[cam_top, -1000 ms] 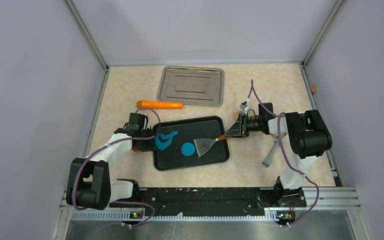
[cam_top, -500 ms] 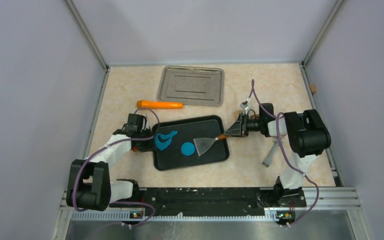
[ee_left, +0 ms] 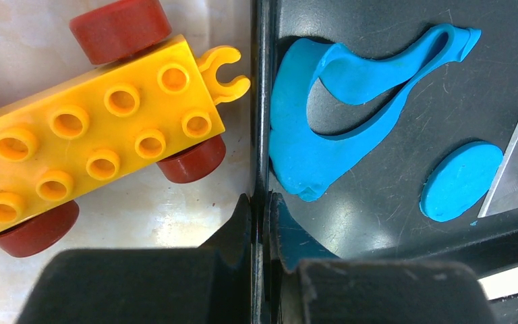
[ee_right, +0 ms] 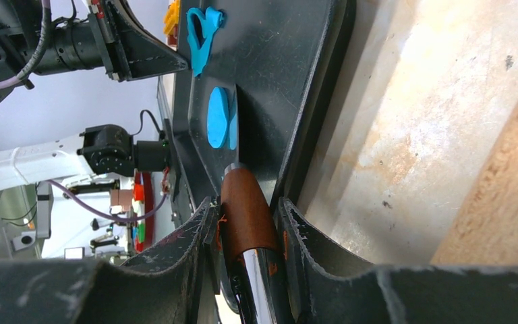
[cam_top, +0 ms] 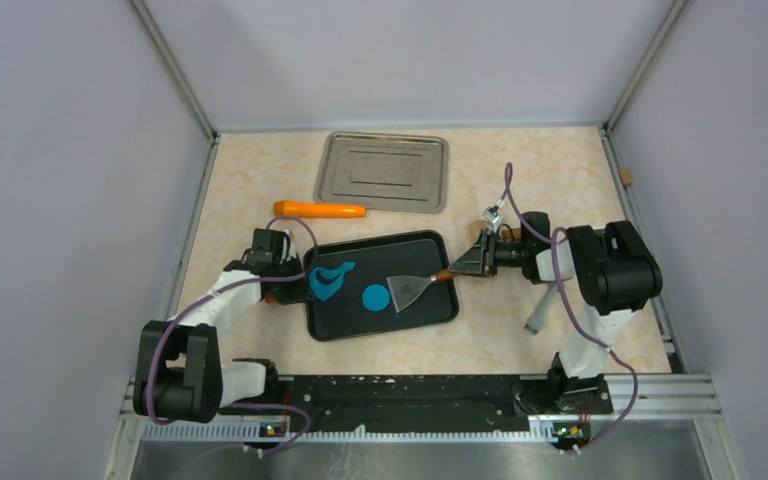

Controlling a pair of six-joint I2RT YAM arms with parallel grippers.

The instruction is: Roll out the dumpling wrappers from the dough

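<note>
A black tray [cam_top: 430, 312] holds the dough [cam_top: 330, 279], an irregular blue sheet with a cut-out hole, and one round blue dumpling wrapper [cam_top: 375, 297]. Both also show in the left wrist view: dough [ee_left: 303, 155], wrapper [ee_left: 460, 180]. My left gripper [cam_top: 293, 282] is shut on the tray's left rim [ee_left: 262, 135]. My right gripper [cam_top: 460, 267] is shut on the brown handle [ee_right: 245, 216] of a metal scraper. The scraper's blade [cam_top: 407, 291] lies flat on the tray, with its edge against the wrapper's right side.
An orange cylinder [cam_top: 320, 210] lies behind the black tray. A metal tray [cam_top: 382, 172] sits at the back. A yellow toy brick with red wheels [ee_left: 94, 121] lies just left of the black tray. A grey tool [cam_top: 543, 308] lies at the right.
My right wrist has shifted slightly nearer, but the scraper blade has stayed in place against the wrapper. The left gripper still holds the tray rim.
</note>
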